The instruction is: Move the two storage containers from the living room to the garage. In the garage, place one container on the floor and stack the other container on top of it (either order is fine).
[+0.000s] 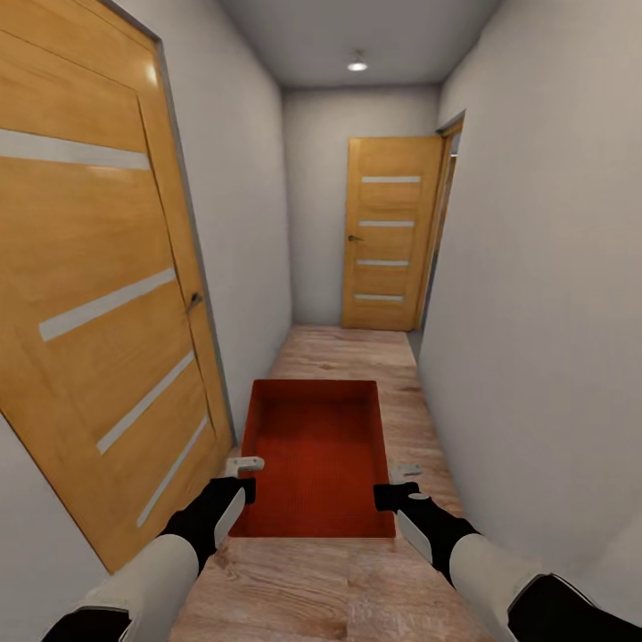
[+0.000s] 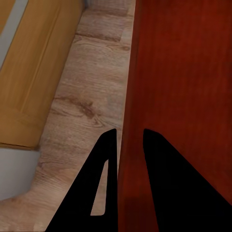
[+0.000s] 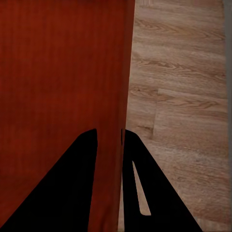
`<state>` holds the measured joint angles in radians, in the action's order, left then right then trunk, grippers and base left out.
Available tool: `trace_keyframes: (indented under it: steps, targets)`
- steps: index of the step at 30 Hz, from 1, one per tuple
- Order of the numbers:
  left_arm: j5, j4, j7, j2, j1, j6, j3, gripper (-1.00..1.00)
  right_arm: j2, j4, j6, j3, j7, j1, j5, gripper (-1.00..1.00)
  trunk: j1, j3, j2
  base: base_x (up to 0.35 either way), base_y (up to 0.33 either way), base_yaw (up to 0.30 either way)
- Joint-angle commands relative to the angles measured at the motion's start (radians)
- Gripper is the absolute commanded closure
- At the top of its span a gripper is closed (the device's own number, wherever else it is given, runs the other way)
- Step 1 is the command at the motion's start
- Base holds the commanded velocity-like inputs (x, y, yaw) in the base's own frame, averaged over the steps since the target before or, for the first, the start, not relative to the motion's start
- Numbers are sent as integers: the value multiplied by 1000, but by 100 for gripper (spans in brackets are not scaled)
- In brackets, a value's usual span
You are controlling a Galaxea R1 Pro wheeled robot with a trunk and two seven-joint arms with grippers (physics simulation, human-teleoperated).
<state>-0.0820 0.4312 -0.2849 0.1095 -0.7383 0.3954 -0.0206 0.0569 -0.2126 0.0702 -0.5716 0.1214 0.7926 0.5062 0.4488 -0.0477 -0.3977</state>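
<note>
Both sets of jaws pinch narrow on thin walls: left gripper (image 1: 242, 465) at nine o'clock, right gripper (image 1: 408, 470) at three, holding the storage container (image 1: 316, 455) level over the wood-plank corridor floor (image 1: 357, 357). It looks light but thin-walled and liable to flex, so opposite-wall grips suit.

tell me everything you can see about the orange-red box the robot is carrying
The storage container is an orange-red, shallow, lidless rectangular box with thin walls and a finely textured bottom; it looks like plastic. It appears empty, held roughly level above the wood-plank floor of a narrow hallway. The left pincer clamps its left wall and the right pincer its right wall, one finger inside and one outside.
</note>
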Motion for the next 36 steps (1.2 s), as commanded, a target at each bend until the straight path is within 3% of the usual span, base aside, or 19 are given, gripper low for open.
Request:
trace_keyframes:
  steps: [1,15,25,36]
  targets:
    - [-13,27,-7,-17,-1,2,-2,100,-15,55,6,-5,6,1,28,100,1,-2,-2,322,0,0]
    - [-14,27,-7,-17,-1,2,-2,100,-16,55,6,-5,6,1,28,100,1,-2,-2,322,0,-3]
    - [-13,27,-7,-17,-1,2,-2,100,-15,55,6,-5,6,1,28,100,1,-2,-2,322,0,-203]
    - [-13,27,-7,-17,-1,2,-2,100,-15,55,6,-5,6,1,28,100,1,-2,-2,322,0,-22]
